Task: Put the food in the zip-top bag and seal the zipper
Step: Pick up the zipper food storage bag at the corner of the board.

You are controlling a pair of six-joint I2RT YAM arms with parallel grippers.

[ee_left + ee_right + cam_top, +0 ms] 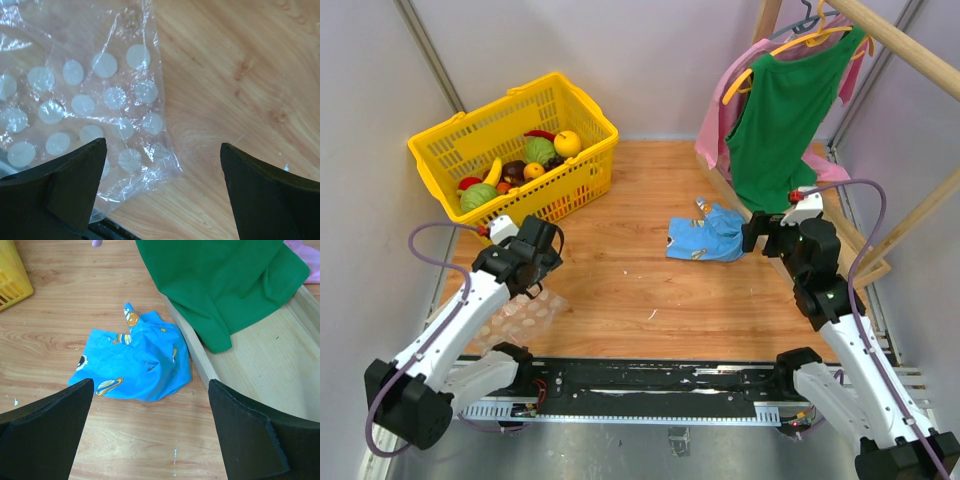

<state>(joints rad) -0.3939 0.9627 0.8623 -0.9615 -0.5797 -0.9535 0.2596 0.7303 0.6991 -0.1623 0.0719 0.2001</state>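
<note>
- Left gripper (163, 145) is spread wide and holds nothing. It hangs right over the corner of a crinkly clear plastic (85, 100) with round pale spots, which runs out under its left finger.
- The plastic looks soft and creased, so I take it for the zip-top bag. No zipper shows though, so I honestly can't tell the bag from a dimpled tray. Grabbing the wrong thing is risk number one.
- If it is the bag, thin film lying flat on the table (240, 75) is nasty. The fingers may just slide over it or pinch both layers shut, and then nothing goes in.
- The food (525, 160) sits piled in the yellow basket (575, 185), ahead of the left gripper and well apart from it. The round pieces could roll out of a pinch, and the basket wall may catch a finger going in.
- Right gripper (151, 384) is wide open too, and empty. The blue cloth (135, 360) lies just ahead of its fingers, and the green shirt (220, 285) hangs ahead to its right. Either could snag it on the way across.
</note>
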